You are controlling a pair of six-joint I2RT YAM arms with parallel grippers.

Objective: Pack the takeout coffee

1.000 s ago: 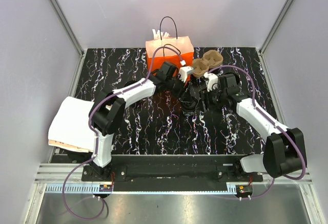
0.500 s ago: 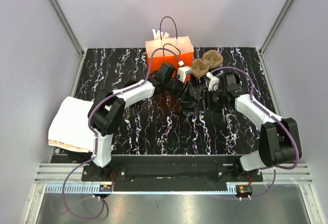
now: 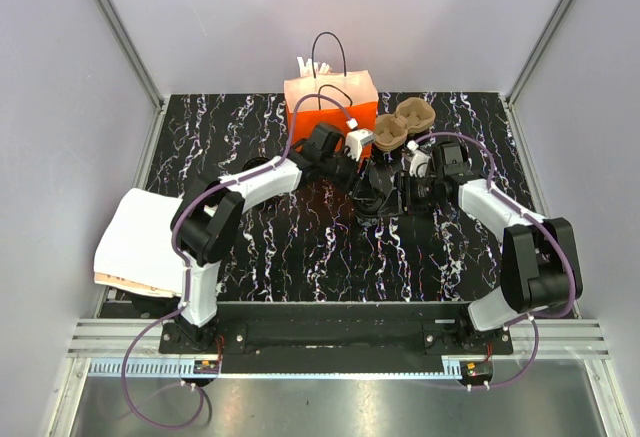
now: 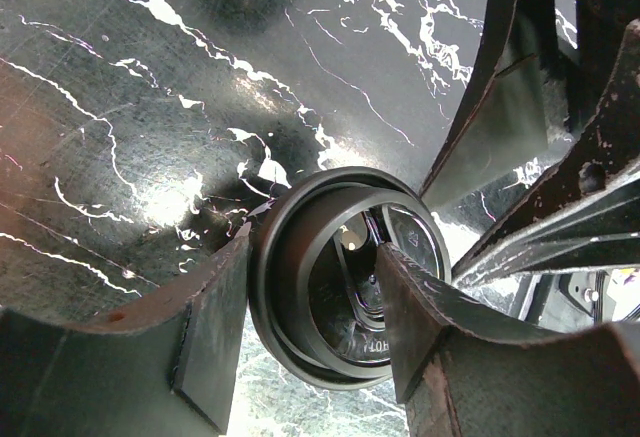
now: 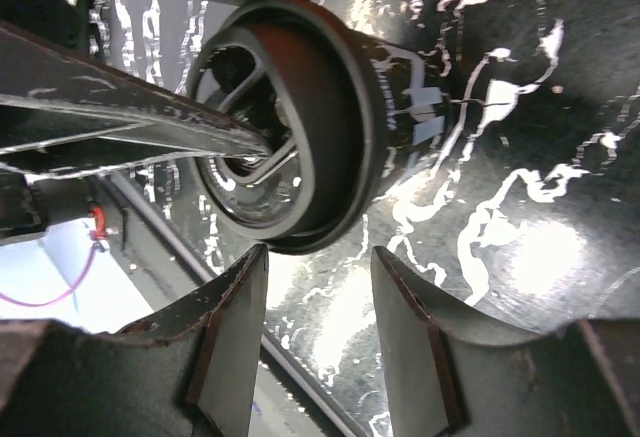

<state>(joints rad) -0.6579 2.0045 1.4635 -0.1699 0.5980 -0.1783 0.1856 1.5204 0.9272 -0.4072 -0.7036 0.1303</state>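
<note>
Where the left wrist camera looks along its own fingers, the takeout coffee (image 4: 345, 302) fills the lower centre of the frame. Its black lid faces the lens, so I cannot tell whether it is empty. The left gripper (image 4: 312, 247) straddles the cup's wall, one finger against the outside of the rim at lower left, the other reaching over the lid at lower right. They stand apart; whether they clamp the wall I cannot tell.

From the right wrist, the cup sits upper middle, with a finger of the other arm reaching over its lid from the left edge. The right gripper (image 5: 320, 257) has its fingers spread at the bottom, with bare table (image 5: 520, 227) between them and the cup just beyond the tips.

From above, both grippers meet just right of centre, below the orange paper bag (image 3: 330, 97) and the cardboard cup carrier (image 3: 402, 122).

The cup looks thin-walled and smooth, so it would likely dent or slip. The rim should be the stiffest hold.
</note>
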